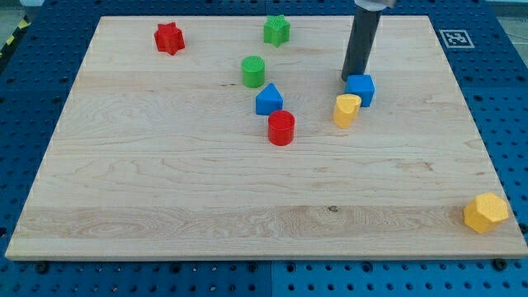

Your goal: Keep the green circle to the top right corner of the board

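The green circle (253, 71) stands upright on the wooden board (165, 181), a little above the middle and left of centre-right. My tip (352, 78) comes down from the view's top and is down near the board just behind the upper left of the blue cube (361, 89). The tip is well to the right of the green circle, about a fifth of the board's width away. A green star (277, 30) sits above and to the right of the green circle, near the top edge.
A blue triangular block (268, 100) and a red cylinder (281, 128) lie just below the green circle. A yellow heart-like block (346, 109) touches the blue cube's lower left. A red star (169, 38) is at top left, a yellow hexagon (486, 213) at bottom right.
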{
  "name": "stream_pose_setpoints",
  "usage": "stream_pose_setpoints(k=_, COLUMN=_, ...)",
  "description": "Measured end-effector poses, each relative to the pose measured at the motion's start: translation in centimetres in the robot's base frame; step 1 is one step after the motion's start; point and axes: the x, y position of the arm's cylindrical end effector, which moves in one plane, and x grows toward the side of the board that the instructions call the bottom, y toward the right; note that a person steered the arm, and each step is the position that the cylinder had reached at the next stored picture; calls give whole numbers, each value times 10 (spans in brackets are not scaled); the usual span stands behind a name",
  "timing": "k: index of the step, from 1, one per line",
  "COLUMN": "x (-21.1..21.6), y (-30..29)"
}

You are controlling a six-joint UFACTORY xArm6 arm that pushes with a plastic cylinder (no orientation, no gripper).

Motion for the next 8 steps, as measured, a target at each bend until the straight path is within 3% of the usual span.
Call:
stream_pose_setpoints(k=2, x=7, y=25)
stream_pose_setpoints(k=5, x=17, y=11)
stream_pose_setpoints(k=8, x=16, y=-76)
